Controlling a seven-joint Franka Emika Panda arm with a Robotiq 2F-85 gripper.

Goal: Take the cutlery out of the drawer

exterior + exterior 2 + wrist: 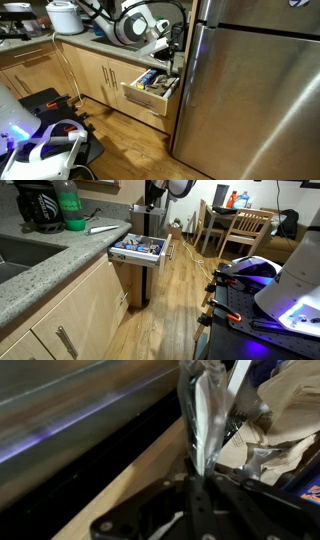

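1. Nearest in an exterior view, a speckled grey stone countertop (50,275) runs along the left. A green plastic bottle (70,205) stands on it further back.

2. Beyond the counter's end, the shallow oak-fronted drawer (135,258) stands pulled out over the wooden plank floor (185,300). It holds a jumble of crumpled brown paper and clear plastic packets with a blue box. All of it lies inside the pale inner sides.

3. In the opposite exterior view the same drawer (145,100) sits just beside a tall stainless steel refrigerator (250,90) on its right. The brown paper is heaped beside the blue box.

4. The white and black robot arm (135,25) reaches down from above the counter. Its gripper (165,58) points into the rear of the drawer.

5. Only the wrist view shows the grip. The gripper (200,472) has its black fingers (188,485) pressed together on a clear plastic packet with a white utensil (207,415) inside, which stands up from between them. The crumpled brown paper shows on the right.

6. Farthest, seen in only one exterior view, a wooden dining table with chairs (240,225) stands at the room's far end.
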